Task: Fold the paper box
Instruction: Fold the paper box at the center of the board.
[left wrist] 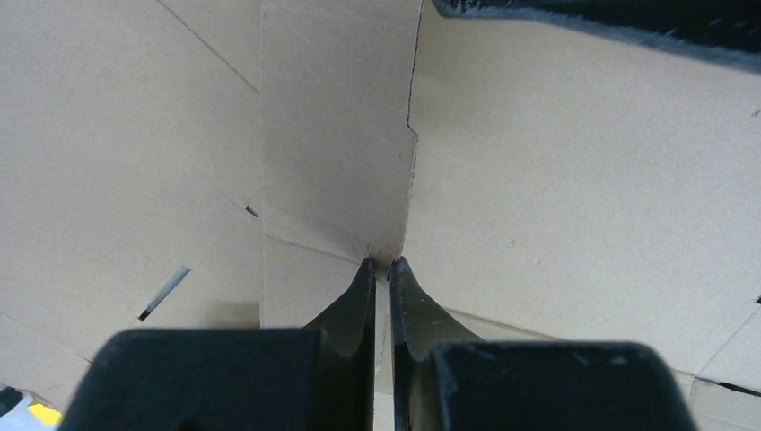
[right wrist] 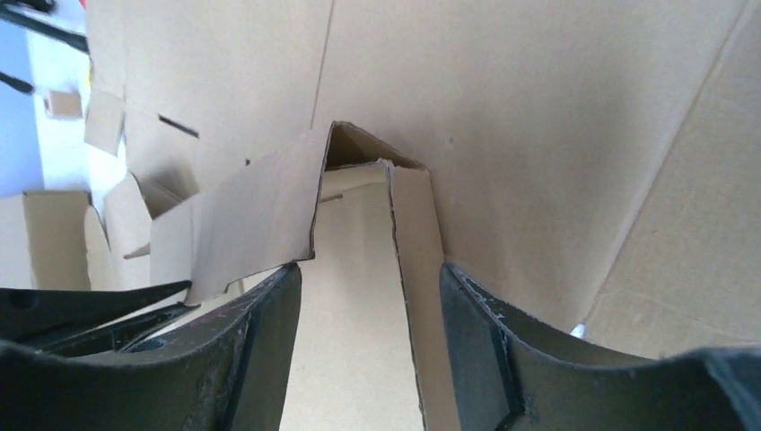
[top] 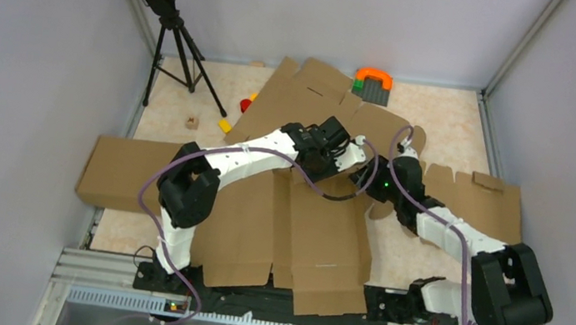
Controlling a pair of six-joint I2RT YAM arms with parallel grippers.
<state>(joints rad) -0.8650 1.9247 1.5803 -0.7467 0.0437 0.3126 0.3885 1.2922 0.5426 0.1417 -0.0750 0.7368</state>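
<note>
Cardboard slab (top: 119, 172): plain and flat, at far left beside the left arm's elbow; not the workpiece.
Paper box (top: 325, 235): large die-cut sheet spread over the middle of the table, from the near edge toward the back. It lies mostly flat, with some flaps raised at mid-sheet where both grippers meet.
Left gripper (left wrist: 381, 262): jaws closed, tips set at the free edge of a raised flap. Whether a sheet edge sits between them cannot be told.
Right gripper (right wrist: 370, 269): jaws apart, straddling a folded-up flap corner without clamping it.
Handling: likely light, stiff across the panels, and bending readily only at the creases. Thin tabs may tear or crumple under a hard pull.
Grip points: take a flap near its free edge. Hold the adjoining panel down so the sheet does not slide.
</note>
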